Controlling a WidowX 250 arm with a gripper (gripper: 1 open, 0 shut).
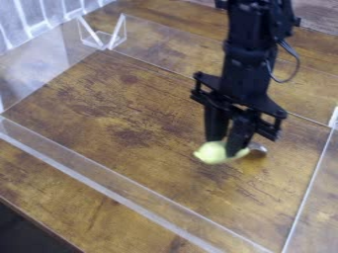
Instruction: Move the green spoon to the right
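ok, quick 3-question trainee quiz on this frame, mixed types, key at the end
1. True or false: the gripper is shut on the green spoon.
2. Which part of the spoon sticks out toward the picture's left of the gripper: (a) the yellow-green handle, (b) the silver bowl?
3. Fill in: the spoon is over a dark ____ tabletop bordered by clear plastic walls.

Key: 1 true; 2 a; 3 wooden
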